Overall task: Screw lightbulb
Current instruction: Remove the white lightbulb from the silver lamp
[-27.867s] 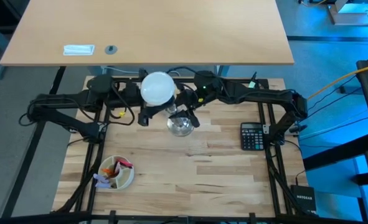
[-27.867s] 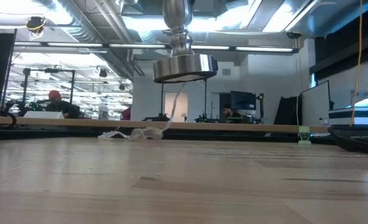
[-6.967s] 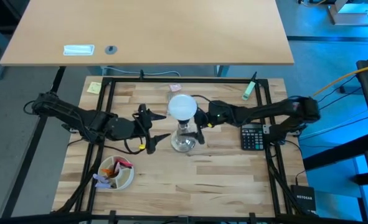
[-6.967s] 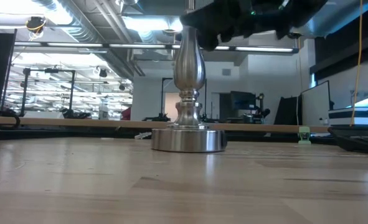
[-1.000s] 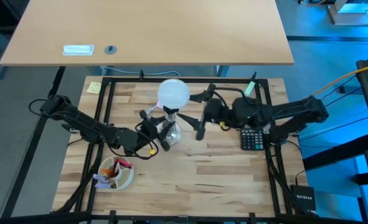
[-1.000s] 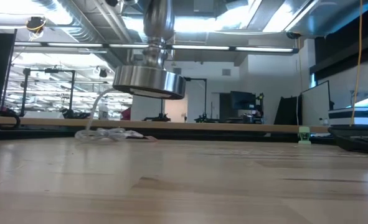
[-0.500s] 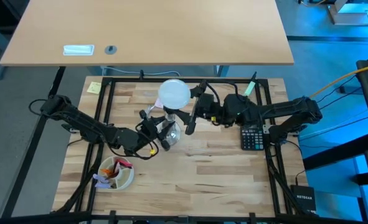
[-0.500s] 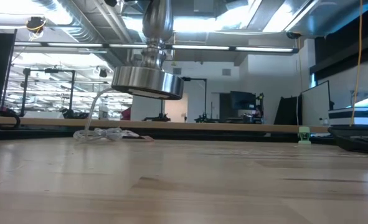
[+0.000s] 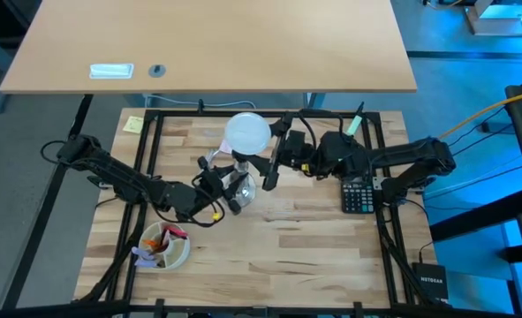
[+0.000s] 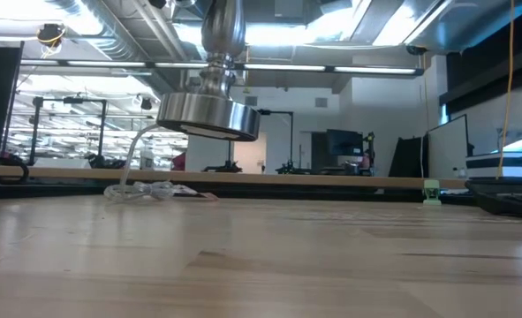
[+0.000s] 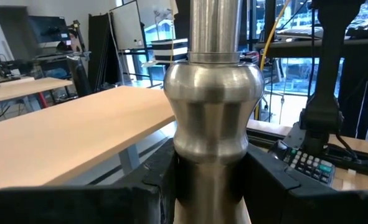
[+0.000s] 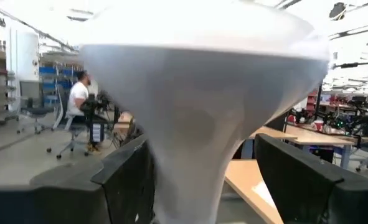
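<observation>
Near the worktop's [image 9: 313, 247] back edge, we see the left end effector [image 11: 210, 180] clamped on the silver stand [image 10: 209, 113], lifted clear; the right end effector [image 12: 202, 180] brackets the lightbulb [image 9: 246, 132] neck, fingers spread, contact unclear.

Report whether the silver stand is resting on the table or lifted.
Lifted: in the low view the silver stand's foot hangs tilted above the table, with open background beneath it.

I get bright ceiling lights [image 10: 269, 31] flaring in low view, blue glow along high view's right edge, lightbulb [image 12: 196, 81] blown out and blurry up close.
</observation>
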### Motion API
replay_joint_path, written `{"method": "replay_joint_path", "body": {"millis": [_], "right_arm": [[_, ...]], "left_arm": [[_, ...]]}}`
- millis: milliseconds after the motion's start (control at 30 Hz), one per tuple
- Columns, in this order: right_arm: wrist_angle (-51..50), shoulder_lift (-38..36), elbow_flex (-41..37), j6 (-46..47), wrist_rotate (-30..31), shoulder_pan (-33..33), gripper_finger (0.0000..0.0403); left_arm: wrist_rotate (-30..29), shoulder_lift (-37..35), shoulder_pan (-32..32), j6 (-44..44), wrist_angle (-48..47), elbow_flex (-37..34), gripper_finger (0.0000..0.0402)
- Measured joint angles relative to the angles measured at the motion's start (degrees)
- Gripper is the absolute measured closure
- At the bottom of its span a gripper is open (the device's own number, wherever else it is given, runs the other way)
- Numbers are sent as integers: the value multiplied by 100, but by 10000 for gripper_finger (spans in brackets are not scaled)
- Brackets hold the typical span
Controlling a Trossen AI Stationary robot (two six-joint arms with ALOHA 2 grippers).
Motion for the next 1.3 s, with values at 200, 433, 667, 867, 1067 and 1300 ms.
{"method": "replay_joint_path", "body": {"millis": [200,433,667,867,1067,1300], "right_arm": [[53,108,-2,-6,-83,-24,114],[72,99,-2,-7,-135,-22,122],[57,99,-2,-213,-334,-14,244],[-102,27,-2,-301,-943,-17,246],[-690,-249,-2,87,-1800,-12,246],[-1025,-401,-2,699,-4380,-63,246]], "left_arm": [[2,0,0,11,0,0,279],[11,2,0,90,-2,0,279],[151,2,2,141,-4,0,279],[527,-17,-67,176,-44,2,279],[1934,-303,-49,-11,-549,4,279],[4488,-400,145,-245,-810,22,279]]}}
